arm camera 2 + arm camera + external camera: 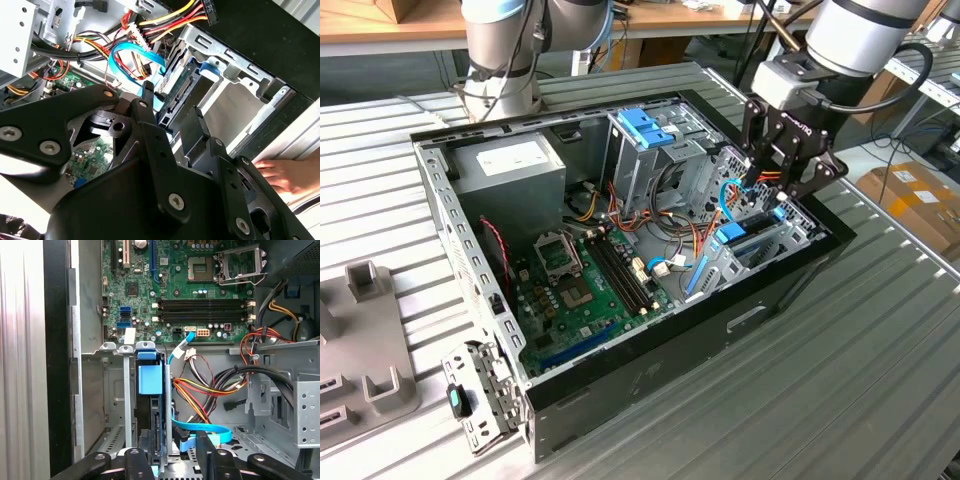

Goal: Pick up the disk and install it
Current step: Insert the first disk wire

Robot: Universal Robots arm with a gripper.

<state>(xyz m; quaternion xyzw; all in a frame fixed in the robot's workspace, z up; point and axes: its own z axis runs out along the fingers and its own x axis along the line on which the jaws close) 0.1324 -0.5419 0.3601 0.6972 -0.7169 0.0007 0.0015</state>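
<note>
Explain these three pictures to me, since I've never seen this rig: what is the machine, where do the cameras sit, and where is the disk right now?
The machine is a single robot arm ending in a black gripper. The exterior view is taken from off the arm and shows the whole scene. An open computer case lies on a ribbed metal table, with its green motherboard exposed. The two wrist views come from cameras riding on the arm, looking past the gripper into the case. In them the disk stands on edge in a metal drive bay, with the gripper right at it. Whether the gripper is gripping the disk, I cannot tell. In the second wrist view, a person's hand rests by the case's edge.
</note>
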